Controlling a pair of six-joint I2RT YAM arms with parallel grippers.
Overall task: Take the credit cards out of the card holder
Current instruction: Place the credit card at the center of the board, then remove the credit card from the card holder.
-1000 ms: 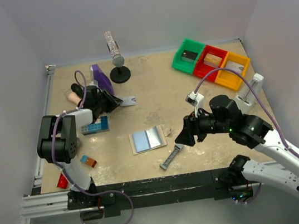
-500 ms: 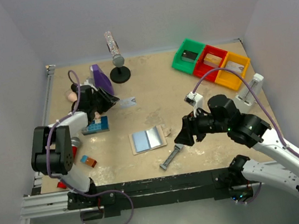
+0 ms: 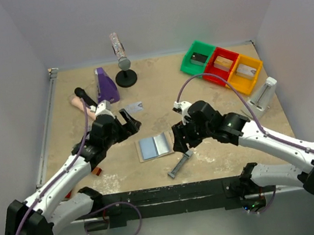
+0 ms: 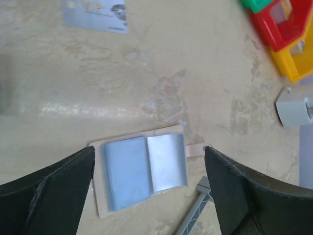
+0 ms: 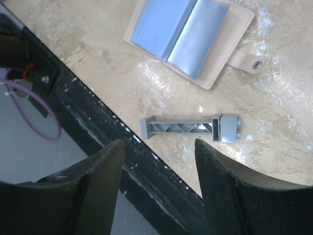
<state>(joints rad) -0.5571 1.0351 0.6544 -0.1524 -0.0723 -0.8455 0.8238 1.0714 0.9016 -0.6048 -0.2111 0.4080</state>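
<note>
Left gripper (image 4: pixel 148 148) near crosswise card holder (image 4: pixel 143 174)

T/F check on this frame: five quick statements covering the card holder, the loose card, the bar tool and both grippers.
1. The flat grey bifold card holder lies open on the table. True.
2. The left gripper is shut on a card. False: its jaws stand wide apart with nothing between them.
3. A pale grey credit card lies on the table, apart from the holder. True.
4. The narrow grey bar-shaped tool sits in a bin. False: it lies on the table, close to the holder.
5. The right gripper grips the holder. False: it is open and empty.
</note>
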